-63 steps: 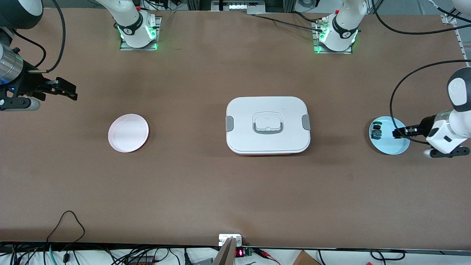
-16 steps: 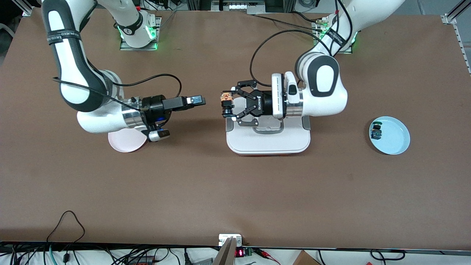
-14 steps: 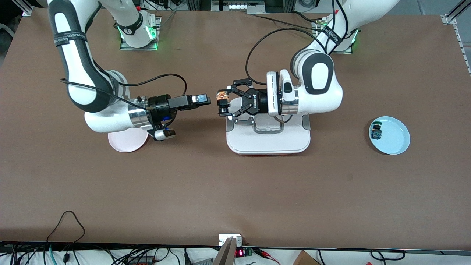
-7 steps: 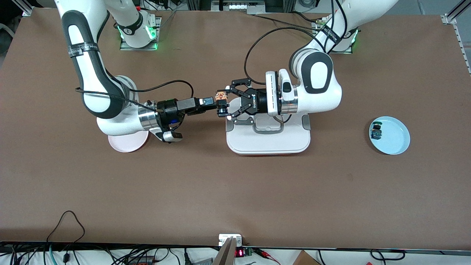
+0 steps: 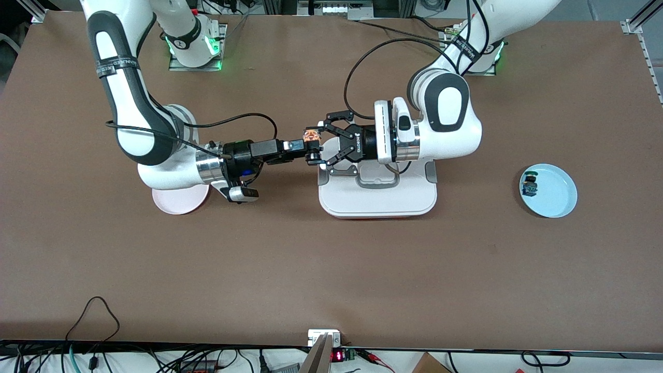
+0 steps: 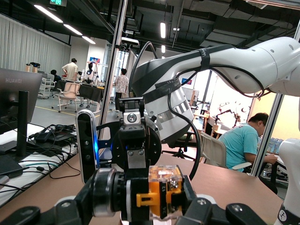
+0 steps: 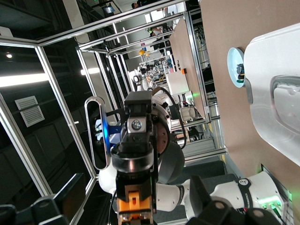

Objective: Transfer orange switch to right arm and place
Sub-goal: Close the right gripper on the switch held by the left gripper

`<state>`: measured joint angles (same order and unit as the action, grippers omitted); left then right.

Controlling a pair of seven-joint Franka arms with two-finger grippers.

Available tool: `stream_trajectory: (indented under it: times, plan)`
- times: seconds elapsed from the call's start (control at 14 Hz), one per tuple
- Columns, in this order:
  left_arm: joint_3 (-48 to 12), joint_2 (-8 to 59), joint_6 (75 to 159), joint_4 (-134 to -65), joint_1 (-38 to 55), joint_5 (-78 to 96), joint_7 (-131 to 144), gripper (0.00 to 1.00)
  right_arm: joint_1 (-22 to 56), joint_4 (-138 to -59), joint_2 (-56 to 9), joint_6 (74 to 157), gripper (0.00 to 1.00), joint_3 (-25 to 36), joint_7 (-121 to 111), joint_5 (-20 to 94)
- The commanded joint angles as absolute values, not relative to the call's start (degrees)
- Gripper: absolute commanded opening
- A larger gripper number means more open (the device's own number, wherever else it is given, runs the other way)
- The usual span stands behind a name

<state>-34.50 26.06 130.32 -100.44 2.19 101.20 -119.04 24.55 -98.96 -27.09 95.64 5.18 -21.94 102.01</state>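
Above the table, just off the white lidded box [image 5: 378, 199] toward the right arm's end, the orange switch [image 5: 312, 138] hangs in the air: a tiny see-through block with an orange tab. It sits pinched between the left gripper [image 5: 322, 146] jaws. The right gripper [image 5: 303, 146], slim and black, meets it from 9 o'clock; whether its jaws grip cannot be told
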Motion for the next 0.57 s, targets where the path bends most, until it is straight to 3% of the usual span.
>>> stream_trajectory:
  times: [0.0,0.29,0.5]
  plan:
    - [-34.45,25.84,130.69,-100.02,2.37,103.18,-120.76,0.00,25.75,-98.79,-26.72,97.55,0.97,5.45,-22.68,103.45]
    - [-34.45,25.84,130.69,-100.02,2.29,103.18,-120.67,0.00,26.28,-98.88,-26.63,97.91,0.94,5.45,-22.68,104.41]
    - [-34.54,25.75,130.61,-100.02,2.29,103.27,-120.67,0.00,26.19,-98.88,-26.63,97.82,0.83,5.45,-22.68,104.50]
